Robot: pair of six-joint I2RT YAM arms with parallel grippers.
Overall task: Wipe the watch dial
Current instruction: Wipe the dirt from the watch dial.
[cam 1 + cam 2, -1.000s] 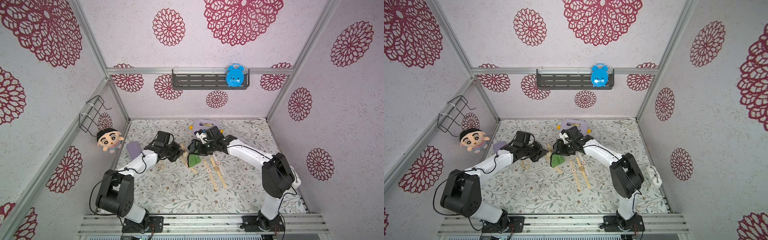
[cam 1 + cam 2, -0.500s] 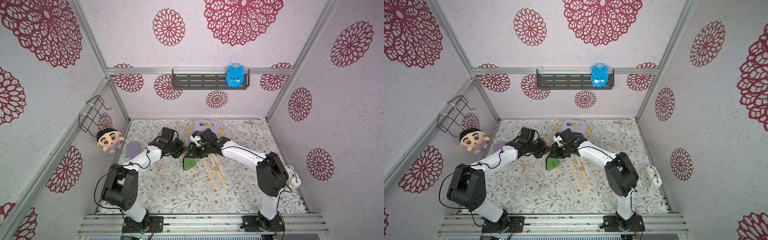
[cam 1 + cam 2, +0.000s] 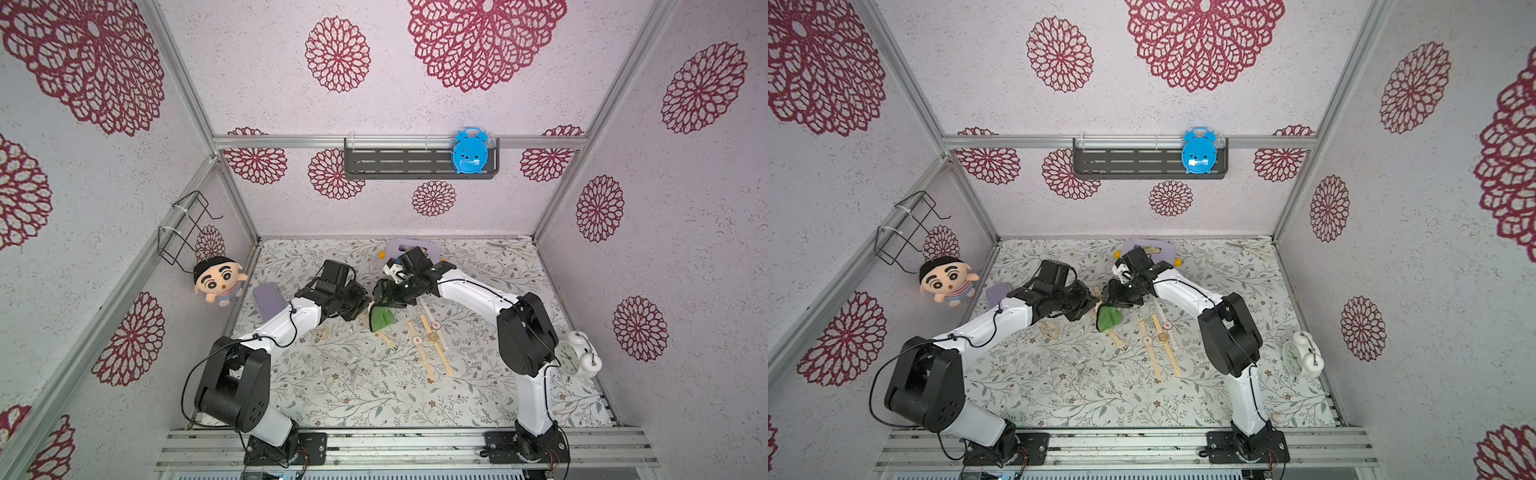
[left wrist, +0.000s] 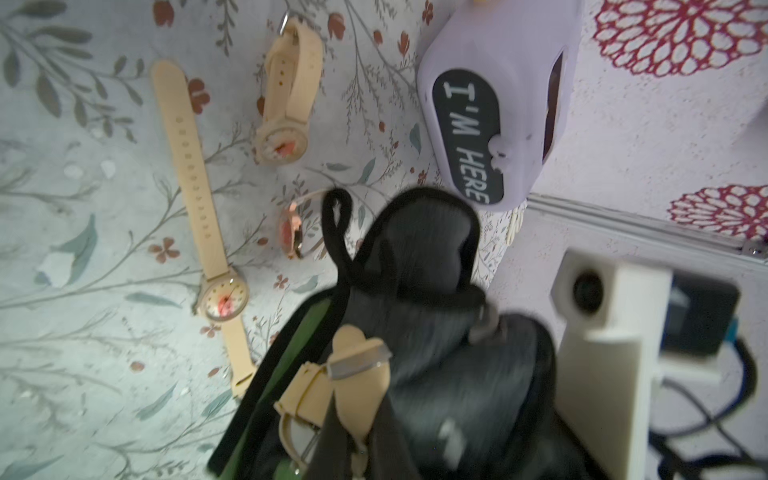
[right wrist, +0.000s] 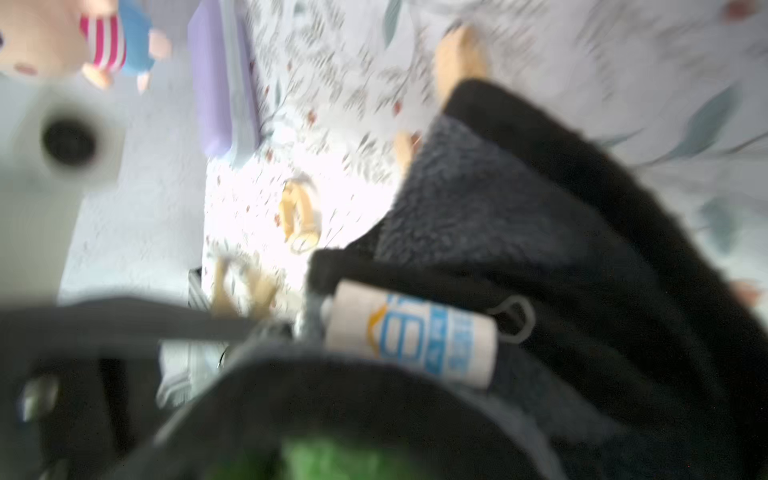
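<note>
Helper: Fingers first. What are they doing?

Me: My left gripper [image 3: 362, 306] has its fingers pressed together on a tan watch [image 4: 332, 390]. I see the strap and buckle close up in the left wrist view. My right gripper [image 3: 380, 293] is pinched tight on the cloth [image 3: 382, 319]. The cloth is black and fluffy on one side and green on the other, and it hides those fingers.

Helper: Where is the watch?

Me: Up off the mat [image 3: 332, 386], between the two grippers. In both top views the left gripper sits at nine o'clock of the right one, almost touching. The green flap hangs down at six o'clock. Whether cloth and dial touch, I cannot tell.

Helper: And around them?

Me: A second watch [image 3: 390, 341] pokes out from under the flap. I see more watches [image 3: 417, 340] at four o'clock of it. A purple box [image 4: 498, 104] sits at twelve o'clock. A white alarm clock [image 3: 575, 359] stands at the mat's three o'clock edge.
</note>
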